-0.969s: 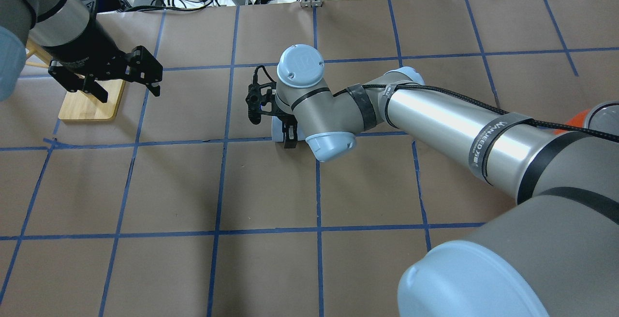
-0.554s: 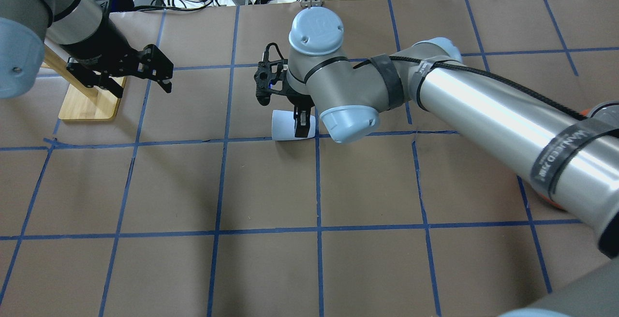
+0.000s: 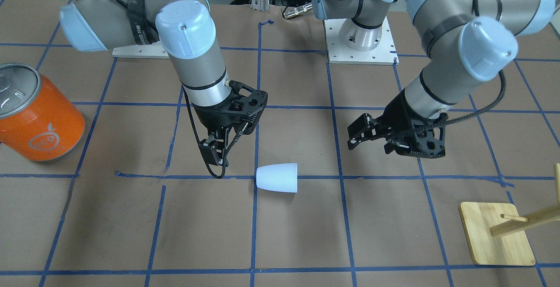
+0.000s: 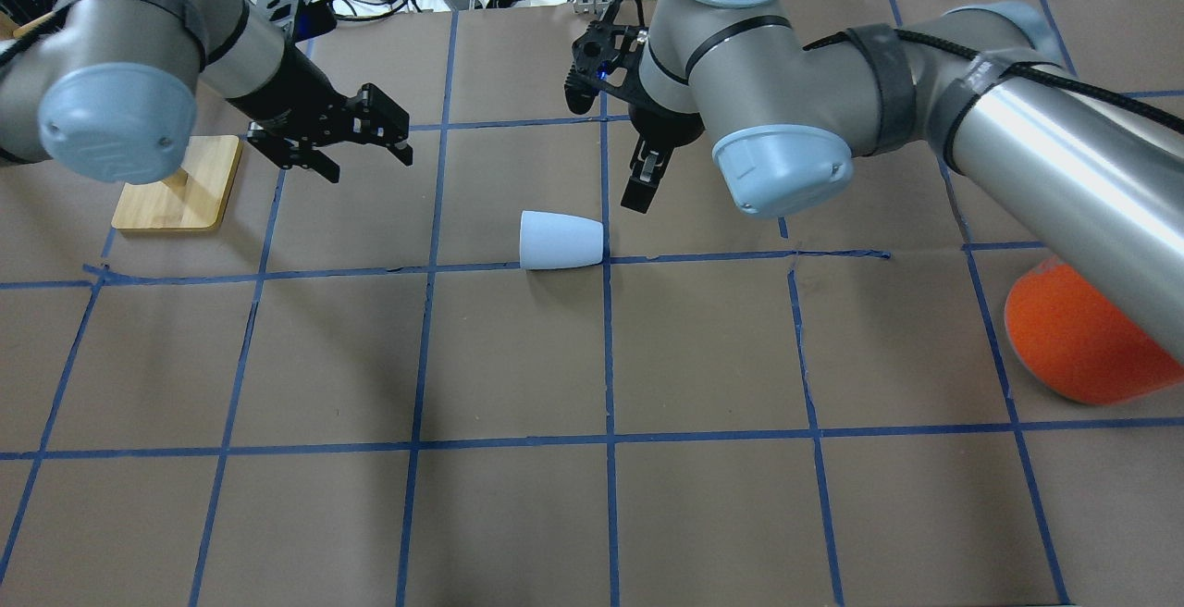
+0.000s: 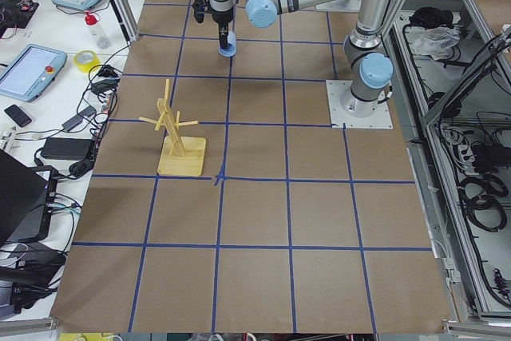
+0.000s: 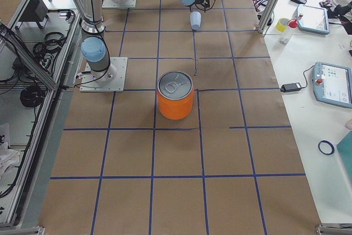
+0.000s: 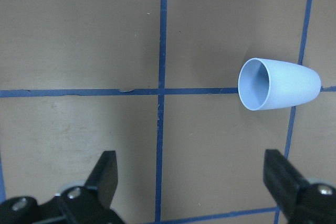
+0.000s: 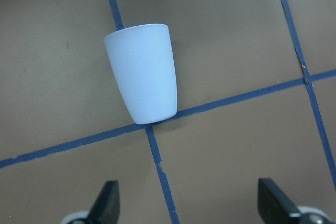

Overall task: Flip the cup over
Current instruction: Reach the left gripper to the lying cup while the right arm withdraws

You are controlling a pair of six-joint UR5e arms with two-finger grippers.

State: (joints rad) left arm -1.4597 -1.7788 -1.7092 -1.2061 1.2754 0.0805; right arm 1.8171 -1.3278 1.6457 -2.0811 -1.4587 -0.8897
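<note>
Right gripper (image 8: 186,184): spread wide, empty, hung above table (image 4: 703,357) just past the narrow base end of cup (image 4: 560,241). Left gripper (image 7: 189,157): also wide apart, empty, farther off on the mouth side, looking straight into the bluish inside. Cup: on its side on a blue tape line (image 4: 462,266) beside a grid crossing, between both grippers, touching neither, mouth toward robot's left. Not flipped yet, judging by that.

Likely step: come in for the grasp, probably with the left as the right is drawing away, can't be sure which. To do it well:
- Line jaws across the cup body, one finger each side of the round wall, not along its length.
- Come down near mid-body, low enough to catch the widest part of the curve.
- Close gently. Smooth tapered plastic, likely to squirt toward the narrow end or roll in an arc if nudged by one finger first.
- Lift clear before turning the wrist, then set flat and let go only once seated.

Orange can (image 3: 41,120) and wooden stand (image 3: 496,234) well apart, no bother.
</note>
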